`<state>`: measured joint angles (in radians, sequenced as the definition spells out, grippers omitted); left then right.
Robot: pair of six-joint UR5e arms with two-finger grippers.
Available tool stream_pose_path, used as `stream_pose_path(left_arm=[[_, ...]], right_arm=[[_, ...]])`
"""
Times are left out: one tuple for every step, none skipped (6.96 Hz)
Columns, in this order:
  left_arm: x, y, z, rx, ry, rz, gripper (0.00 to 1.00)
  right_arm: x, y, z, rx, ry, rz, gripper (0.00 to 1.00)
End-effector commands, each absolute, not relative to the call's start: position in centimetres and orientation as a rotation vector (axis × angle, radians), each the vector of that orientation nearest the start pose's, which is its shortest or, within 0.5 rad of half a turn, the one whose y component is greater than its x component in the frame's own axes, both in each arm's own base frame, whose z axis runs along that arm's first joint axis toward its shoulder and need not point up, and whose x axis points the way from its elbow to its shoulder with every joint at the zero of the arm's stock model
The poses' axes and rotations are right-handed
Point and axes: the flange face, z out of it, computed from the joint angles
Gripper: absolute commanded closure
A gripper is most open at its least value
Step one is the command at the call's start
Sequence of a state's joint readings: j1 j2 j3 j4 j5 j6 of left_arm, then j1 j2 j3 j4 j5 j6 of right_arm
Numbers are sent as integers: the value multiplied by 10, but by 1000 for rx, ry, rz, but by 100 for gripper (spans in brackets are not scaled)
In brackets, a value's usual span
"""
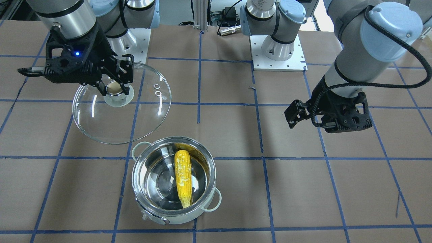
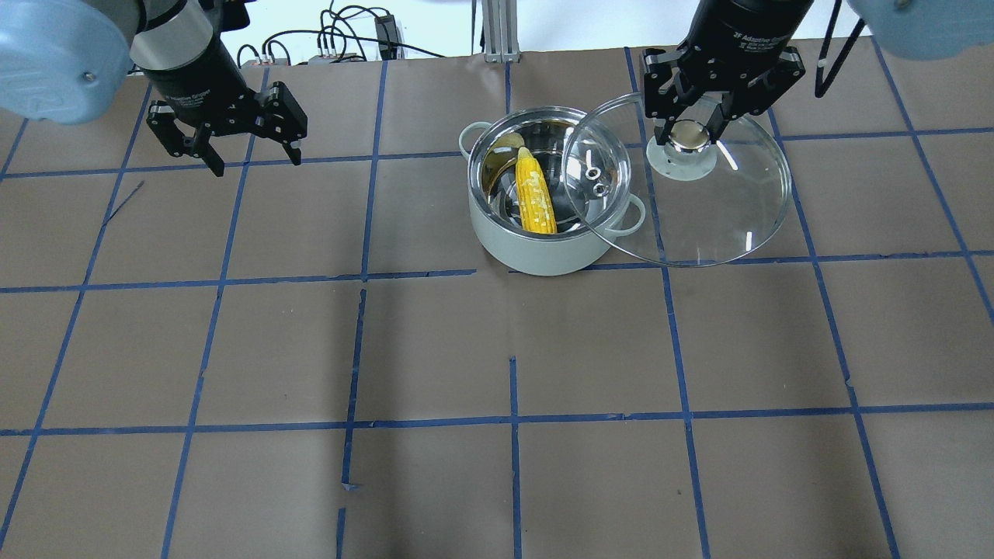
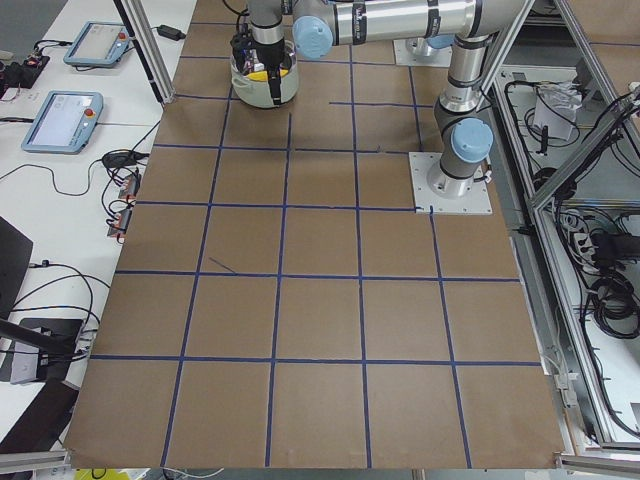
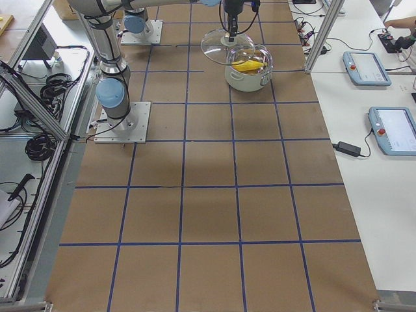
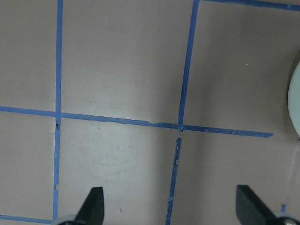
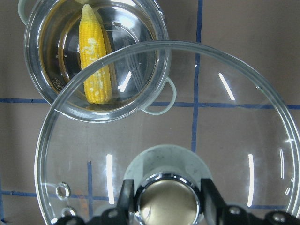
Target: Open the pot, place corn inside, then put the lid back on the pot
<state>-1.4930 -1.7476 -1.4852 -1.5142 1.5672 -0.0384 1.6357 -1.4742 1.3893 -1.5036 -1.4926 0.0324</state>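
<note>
Nearest the operators' side stands the pot (image 1: 189,218), upright on the table (image 1: 320,189) and uncovered. We see the corn (image 1: 184,179) lying inside it, reaching almost from wall to wall. Its pointed tip faces away from the robot and its blunt end lies against the wall on the robot's side. One handle (image 1: 216,199) juts toward the robot's left, and the other is on the opposite side.

A little farther back, to the robot's right of the pot, we find the lid (image 1: 111,125). The right gripper (image 2: 688,137) comes down on it from above. Its two fingers (image 6: 125,197) press on either side of the knob (image 6: 169,202), pinching it. From the front the lid's rim stands just apart from the pot. In the overhead and right wrist views its edge overlaps the pot's mouth. The two vent rings (image 1: 157,89) lie on the pot side of the knob.

Well apart, on the robot's left, the left gripper (image 2: 256,164) hangs over bare table. Its fingers (image 5: 93,206) are spread wide with nothing between them. Under them we see only brown paper and blue tape lines (image 5: 183,93).

Farthest back, the left arm's base (image 1: 278,47) stands on its white plate at the table's robot side. The right arm's base stands beside it, partly hidden behind the right gripper.
</note>
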Motion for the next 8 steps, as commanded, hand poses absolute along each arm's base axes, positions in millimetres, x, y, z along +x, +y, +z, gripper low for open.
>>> stream_pose_path(left_arm=[[-91,-546,447,-181,3141,48,0],[-91,-539,449,-183,3143,17,0],[-91,-546,461,-183,3141,-96,0],[-90,-547,456,-180,3139,-104,0],[-91,-546,456,-176,3138,-106,0],[-91,-547,456,-176,3138,-106,0],[-91,-547,456,-178,3139,-109,0],[-91,-548,455,-173,3138,-104,0]], right_arm=[[179,-525,518,-60,3059,-17,65],[182,-531,515,-60,3033,-31,65],[184,-534,513,-62,3023,-28,65],[185,-534,512,-64,3019,-23,65],[184,-535,510,-64,3026,-19,65],[184,-535,511,-65,3031,-24,65],[184,-535,511,-65,3032,-24,65],[184,-535,511,-65,3035,-26,65]])
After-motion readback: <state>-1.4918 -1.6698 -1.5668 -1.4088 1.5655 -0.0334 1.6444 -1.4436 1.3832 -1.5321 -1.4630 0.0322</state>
